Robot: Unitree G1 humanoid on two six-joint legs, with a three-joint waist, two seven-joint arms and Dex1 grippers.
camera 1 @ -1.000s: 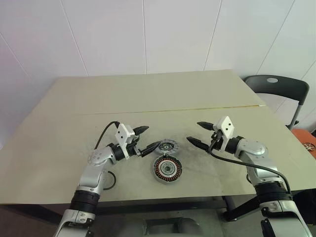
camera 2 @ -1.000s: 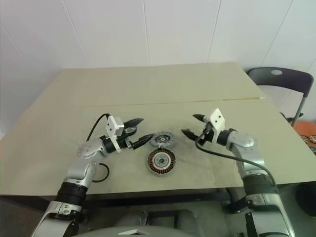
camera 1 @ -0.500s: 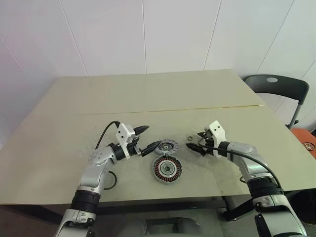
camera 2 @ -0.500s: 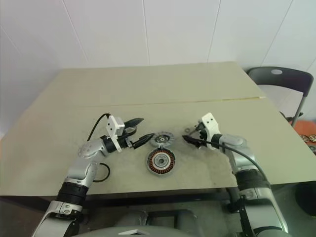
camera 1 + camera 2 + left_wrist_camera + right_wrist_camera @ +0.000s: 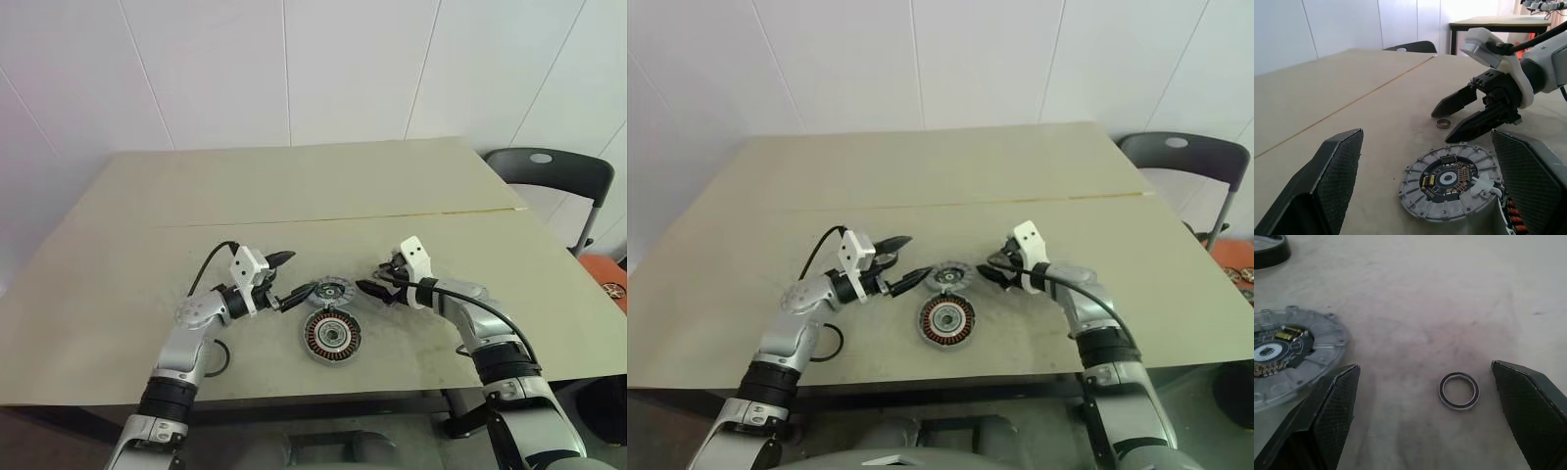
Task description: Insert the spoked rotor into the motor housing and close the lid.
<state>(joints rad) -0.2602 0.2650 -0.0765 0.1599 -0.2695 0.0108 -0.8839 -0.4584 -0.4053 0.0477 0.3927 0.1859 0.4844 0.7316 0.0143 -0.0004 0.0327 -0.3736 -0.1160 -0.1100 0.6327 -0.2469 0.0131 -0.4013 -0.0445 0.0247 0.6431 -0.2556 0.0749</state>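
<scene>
Though shallow, motor housing [image 5: 333, 337] ringed with copper.

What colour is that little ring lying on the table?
The little ring is silver-grey with a dark edge, clearest in the right wrist view.

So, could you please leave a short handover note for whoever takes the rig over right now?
Left end effector: open, holding nothing, just left of the open lid.
Right end effector: open, holding nothing, low over the table to the right of the lid, with a small loose metal ring lying ahead of its fingers.
The open lid lies flat on the table, right behind the motor housing, whose copper windings are uncovered.
Done: nothing inserted yet.
Left: grasp the rotor, seat it in the housing, then close the lid.
</scene>
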